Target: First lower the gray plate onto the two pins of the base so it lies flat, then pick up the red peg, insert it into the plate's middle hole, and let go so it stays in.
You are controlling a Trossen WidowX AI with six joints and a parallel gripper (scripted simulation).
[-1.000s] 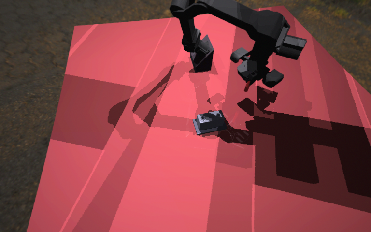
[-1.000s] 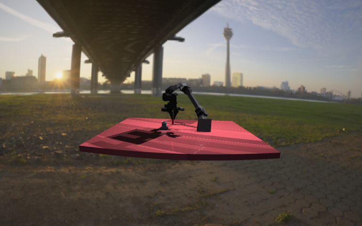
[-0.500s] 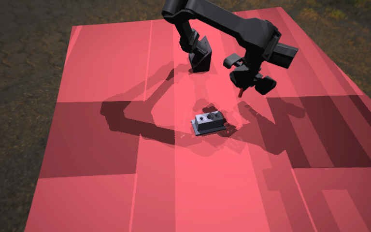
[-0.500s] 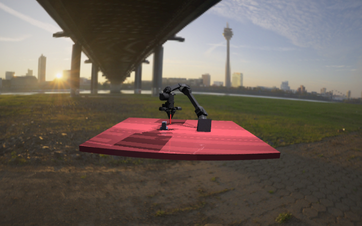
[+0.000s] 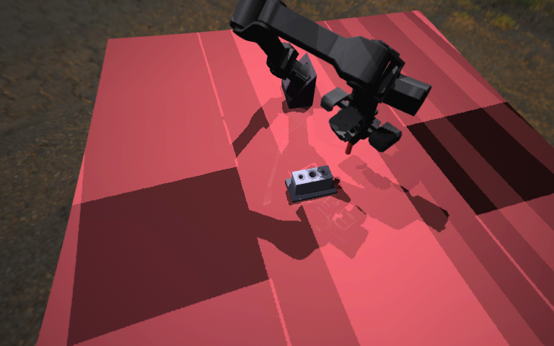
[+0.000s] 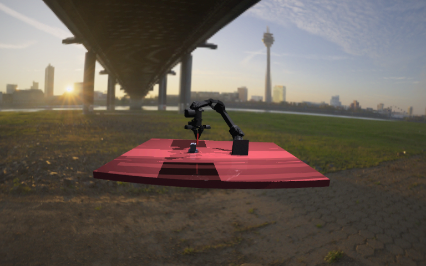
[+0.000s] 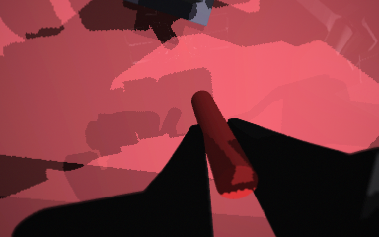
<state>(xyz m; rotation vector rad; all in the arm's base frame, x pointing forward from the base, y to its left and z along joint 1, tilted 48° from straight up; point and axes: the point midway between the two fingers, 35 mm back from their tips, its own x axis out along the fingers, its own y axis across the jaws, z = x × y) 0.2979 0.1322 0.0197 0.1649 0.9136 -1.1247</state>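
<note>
The red peg [image 5: 348, 148] [image 6: 197, 138] [image 7: 222, 143] is held nearly upright in my gripper [image 7: 214, 130], which is shut on it. Its lower end sticks out below the fingertips and is above the table. The gray plate [image 5: 306, 175] [image 6: 193, 145] sits on the dark base [image 5: 313, 196] and looks flat, with three open holes in a row on top. In the top view the peg hangs to the right of and behind the plate, apart from it. The wrist view shows only part of the plate and base at its top edge. The pins are hidden.
The red table [image 5: 155, 101] [image 6: 251, 166] bears broad dark shadow patches and the arm's shadow. The arm's mount [image 5: 299, 91] [image 6: 240, 147] stands behind the base in the top view and to its right in the exterior view.
</note>
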